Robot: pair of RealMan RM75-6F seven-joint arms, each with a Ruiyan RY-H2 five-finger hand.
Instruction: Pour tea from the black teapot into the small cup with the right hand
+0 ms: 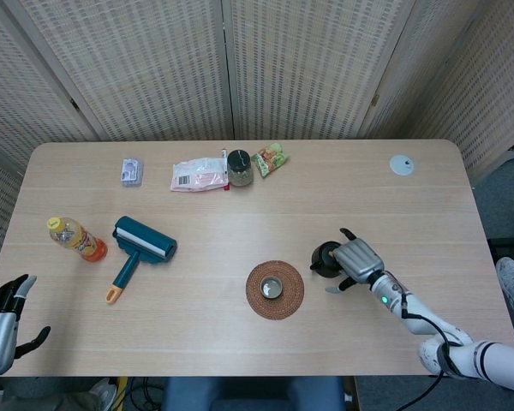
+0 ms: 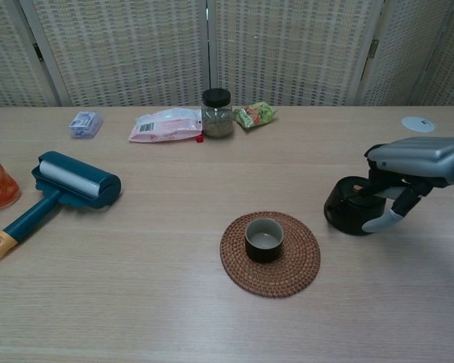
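While the right hand (image 2: 408,170) hovers over the black teapot (image 2: 349,206), fingers closing, grip unconfirmed, grasping is underway; next, lift and tip toward the small cup (image 2: 264,239), lower centre.

The right hand (image 1: 356,260) has a silver-grey metal back plate, black fingers with pale tips, and a white wrist carrying a small green light. The left hand (image 1: 0,318) matches: silver back, black fingers.
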